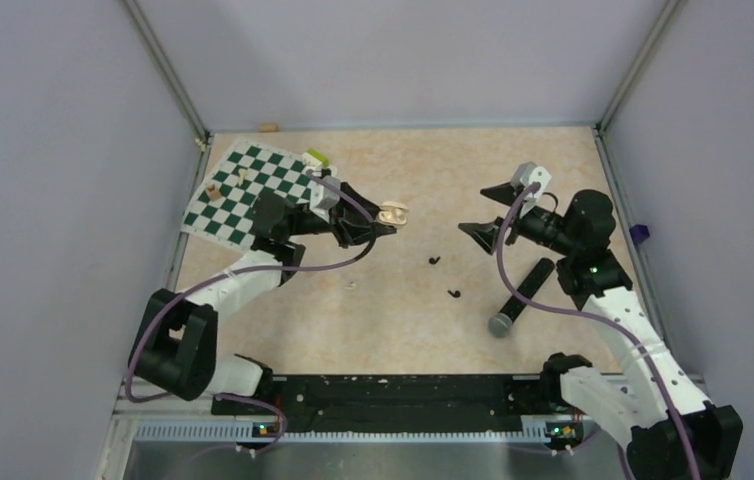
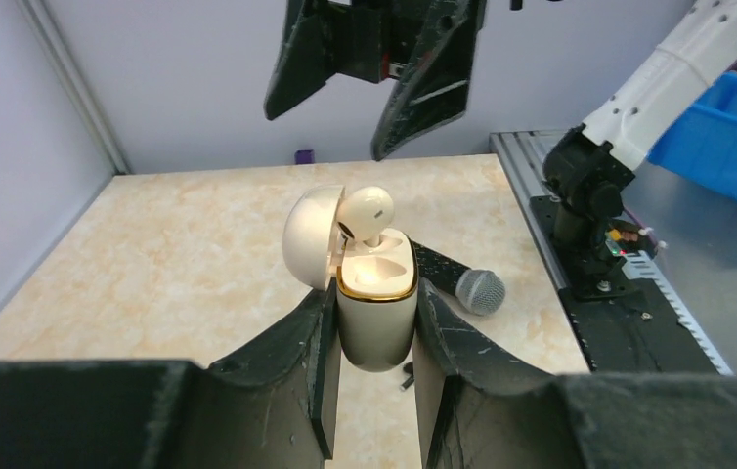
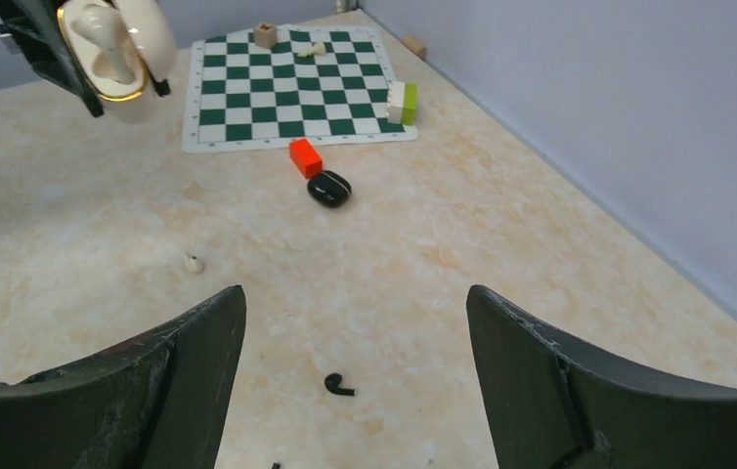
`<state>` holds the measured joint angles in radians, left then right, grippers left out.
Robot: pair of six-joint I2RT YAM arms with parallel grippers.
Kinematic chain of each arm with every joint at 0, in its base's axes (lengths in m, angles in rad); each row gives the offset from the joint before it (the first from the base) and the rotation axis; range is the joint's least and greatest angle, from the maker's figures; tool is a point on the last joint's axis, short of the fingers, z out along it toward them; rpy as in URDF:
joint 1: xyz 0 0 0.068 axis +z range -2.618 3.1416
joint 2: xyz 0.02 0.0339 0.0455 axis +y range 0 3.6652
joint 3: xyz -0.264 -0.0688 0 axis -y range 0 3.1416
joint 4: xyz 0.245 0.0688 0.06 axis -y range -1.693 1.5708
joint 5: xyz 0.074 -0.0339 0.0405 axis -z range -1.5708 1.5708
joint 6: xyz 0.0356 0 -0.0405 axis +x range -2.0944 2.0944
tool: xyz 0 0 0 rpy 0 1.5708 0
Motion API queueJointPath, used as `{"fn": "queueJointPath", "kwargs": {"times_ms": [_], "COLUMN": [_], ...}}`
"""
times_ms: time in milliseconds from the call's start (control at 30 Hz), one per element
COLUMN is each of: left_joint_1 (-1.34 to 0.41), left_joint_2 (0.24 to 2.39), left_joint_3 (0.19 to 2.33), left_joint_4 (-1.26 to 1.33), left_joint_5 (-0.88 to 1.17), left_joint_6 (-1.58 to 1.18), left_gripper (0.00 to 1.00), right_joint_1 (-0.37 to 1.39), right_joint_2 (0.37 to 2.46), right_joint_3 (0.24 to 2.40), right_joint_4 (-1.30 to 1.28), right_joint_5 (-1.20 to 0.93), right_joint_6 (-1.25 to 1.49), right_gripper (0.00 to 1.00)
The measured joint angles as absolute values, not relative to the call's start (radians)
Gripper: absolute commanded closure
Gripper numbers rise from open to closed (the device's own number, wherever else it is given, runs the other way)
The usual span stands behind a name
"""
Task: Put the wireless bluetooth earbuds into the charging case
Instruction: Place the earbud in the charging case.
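Observation:
My left gripper [image 1: 383, 224] is shut on a cream-white earbud case [image 2: 376, 313] with a gold rim. It holds the case upright above the table with the lid open and one cream-white earbud [image 2: 368, 210] standing in it. The case also shows in the right wrist view [image 3: 115, 44]. Two tiny black earbuds [image 1: 434, 261] [image 1: 454, 294] lie on the table between the arms; one shows below my right gripper [image 3: 338, 385]. The glossy black charging case [image 3: 328, 188] lies shut beside an orange-red block [image 3: 305, 157]; in the top view my left arm hides it. My right gripper [image 1: 486, 211] is open and empty, facing the held case.
A loose cream-white earbud [image 3: 194, 262] lies on the table. A black microphone with a grey head [image 1: 521, 297] lies by the right arm. A green-and-white chessboard [image 1: 243, 190] with small pieces and a green-white block [image 3: 403, 101] sits at the back left. Walls enclose three sides.

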<state>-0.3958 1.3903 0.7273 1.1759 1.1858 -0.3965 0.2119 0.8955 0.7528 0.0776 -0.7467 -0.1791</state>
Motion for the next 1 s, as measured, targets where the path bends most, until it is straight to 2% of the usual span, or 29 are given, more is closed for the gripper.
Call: {"fn": "queueJointPath", "kwargs": {"times_ms": [133, 267, 333, 433, 700, 1000], "left_joint_1": [-0.402, -0.402, -0.402, -0.408, -0.448, -0.46], "left_joint_2": [1.327, 1.301, 1.304, 1.33, 1.396, 1.421], "left_joint_3": [0.757, 0.791, 0.76, 0.703, 0.699, 0.697], "left_joint_4": [0.916, 0.726, 0.761, 0.876, 1.178, 1.227], "left_joint_5": [1.119, 1.048, 1.045, 1.07, 1.14, 1.141], "left_joint_6": [-0.228, -0.134, -0.152, -0.225, -0.423, -0.447], "left_gripper": [1.0, 1.0, 1.0, 1.0, 1.0, 1.0], "right_joint_1": [0.212, 0.263, 0.338, 0.408, 0.459, 0.53], "right_joint_2": [0.915, 1.008, 1.051, 1.09, 1.129, 1.179], "right_joint_3": [0.774, 0.944, 1.062, 1.163, 1.119, 1.104], "right_joint_4": [0.088, 0.02, -0.038, -0.051, -0.039, -0.05], "right_joint_5": [-0.844, -0.884, -0.854, -0.835, -0.729, -0.649], "right_joint_6": [-0.12, -0.07, -0.081, -0.075, -0.042, -0.052], "right_gripper": [0.16, 0.14, 0.09, 0.07, 0.01, 0.01]}}
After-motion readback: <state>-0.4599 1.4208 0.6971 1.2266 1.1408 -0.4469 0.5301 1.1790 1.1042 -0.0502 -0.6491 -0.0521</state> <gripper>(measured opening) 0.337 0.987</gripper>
